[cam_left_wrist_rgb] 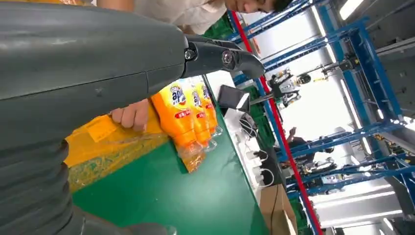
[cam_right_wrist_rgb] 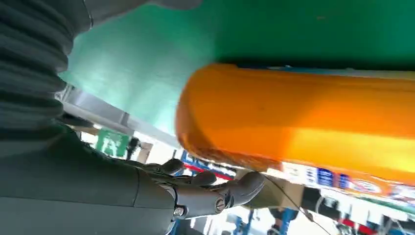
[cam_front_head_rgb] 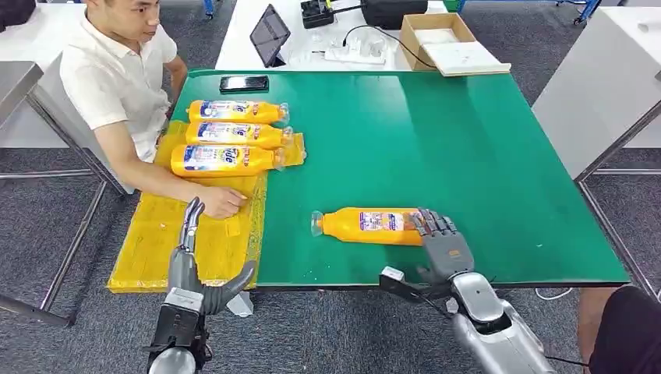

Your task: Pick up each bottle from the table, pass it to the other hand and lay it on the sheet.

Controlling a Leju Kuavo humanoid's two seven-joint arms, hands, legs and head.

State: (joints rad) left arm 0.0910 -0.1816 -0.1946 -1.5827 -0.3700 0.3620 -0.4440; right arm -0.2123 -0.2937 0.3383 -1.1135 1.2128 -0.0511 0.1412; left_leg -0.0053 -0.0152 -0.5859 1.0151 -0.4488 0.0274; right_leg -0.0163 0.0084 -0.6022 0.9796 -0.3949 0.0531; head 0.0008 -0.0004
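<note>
A lone orange plastic bottle with a blue-and-white label and clear cap (cam_front_head_rgb: 366, 226) lies on its side on the green tabletop (cam_front_head_rgb: 468, 156), near the front edge and right of centre. Its long axis runs left to right, cap end to the left, base end to the right. The right robot hand (cam_front_head_rgb: 438, 241) sits at that base end, fingers (cam_front_head_rgb: 433, 223) draped over the bottle's upper surface; in the right wrist view the orange body (cam_right_wrist_rgb: 303, 127) lies just beyond the curled fingers (cam_right_wrist_rgb: 230, 191) with a gap between, so the grasp appears not yet closed. This hand is by far the nearer to the bottle.

The left robot hand (cam_front_head_rgb: 199, 269) hovers over the near part of the yellow sheet (cam_front_head_rgb: 156, 249) at the tabletop's left side, well apart from the lone bottle, fingers spread and holding nothing.

Three more orange bottles (cam_front_head_rgb: 230, 136) lie side by side on the sheet's far part. A person's hand (cam_front_head_rgb: 222, 201) rests on the sheet just beyond the left robot hand.
</note>
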